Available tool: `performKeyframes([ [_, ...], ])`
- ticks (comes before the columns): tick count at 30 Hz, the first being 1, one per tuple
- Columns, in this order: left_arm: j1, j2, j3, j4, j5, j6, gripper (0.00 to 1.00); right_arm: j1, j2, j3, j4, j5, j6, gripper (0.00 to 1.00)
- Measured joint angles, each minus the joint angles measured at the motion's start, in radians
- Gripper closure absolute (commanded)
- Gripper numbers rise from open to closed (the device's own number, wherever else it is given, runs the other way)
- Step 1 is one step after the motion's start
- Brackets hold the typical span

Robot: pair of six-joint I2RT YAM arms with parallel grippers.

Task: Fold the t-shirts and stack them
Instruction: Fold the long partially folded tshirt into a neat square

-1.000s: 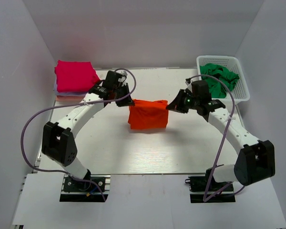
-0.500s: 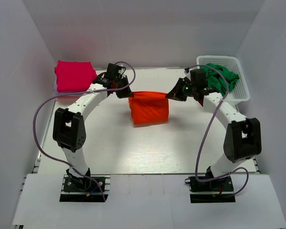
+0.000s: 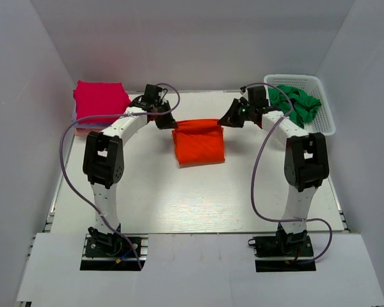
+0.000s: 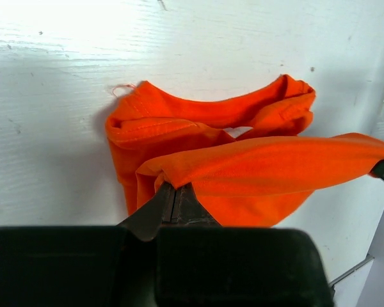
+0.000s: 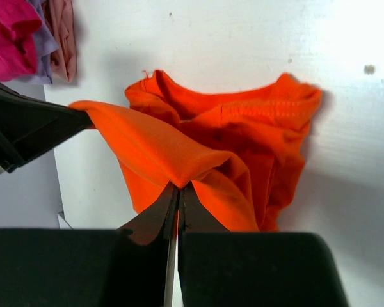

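Note:
A bright orange-red t-shirt (image 3: pixel 198 144) lies partly folded on the white table, its far edge lifted between my two grippers. My left gripper (image 3: pixel 165 121) is shut on the shirt's left corner; the left wrist view shows the cloth (image 4: pixel 256 173) pinched at its tips (image 4: pixel 174 187). My right gripper (image 3: pixel 226 121) is shut on the right corner, as the right wrist view (image 5: pixel 179 185) shows, with the cloth (image 5: pixel 179 150) draped over the collar end. A folded magenta t-shirt (image 3: pixel 99 100) tops a stack at the far left. Green t-shirts (image 3: pixel 296 102) fill the basket.
A white plastic basket (image 3: pixel 325 121) stands at the far right. The stack under the magenta shirt holds lilac and pink cloth (image 5: pixel 51 38). White walls close in the table on three sides. Both arms reach far across the table.
Both grippers have carried the shirt's held edge away from me toward the far side. The shirt's hanging part now lies lower and flatter on the table.

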Motion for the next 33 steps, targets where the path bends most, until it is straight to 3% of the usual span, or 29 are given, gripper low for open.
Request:
performKeyframes([
  [3,0.008,0.033,0.019,0.003,0.001,-0.002,1.00,-0.002,0.048,0.045,0.011,-0.008,0.002,1.00],
  [4,0.010,0.046,0.032,0.005,0.001,-0.002,0.95,-0.003,0.063,0.057,0.016,-0.010,0.002,0.95],
  [5,0.014,0.061,0.047,0.006,0.000,-0.004,0.85,-0.004,0.083,0.072,0.027,-0.010,0.006,0.85],
  [8,0.023,0.103,0.099,-0.004,-0.018,-0.007,0.30,-0.008,0.148,0.136,0.038,-0.013,0.018,0.66],
  [9,0.028,0.120,0.124,-0.012,-0.027,-0.003,0.09,-0.011,0.174,0.167,0.037,-0.016,0.020,0.10],
  [10,0.035,0.138,0.159,-0.026,-0.034,-0.007,0.00,-0.014,0.196,0.195,0.036,-0.019,0.028,0.09],
  [15,0.063,0.153,0.218,-0.048,-0.064,-0.019,0.00,-0.024,0.216,0.250,0.031,-0.024,0.004,0.09],
  [19,0.062,0.088,0.125,-0.012,-0.058,-0.017,0.00,-0.024,0.150,0.196,0.030,-0.021,-0.016,0.09],
  [23,0.037,0.013,0.010,0.065,0.036,-0.024,0.00,-0.019,0.057,0.113,0.037,-0.042,-0.020,0.09],
  [33,-0.024,0.035,-0.007,0.222,0.214,-0.076,0.00,0.023,0.056,-0.016,0.186,-0.154,0.024,0.09],
])
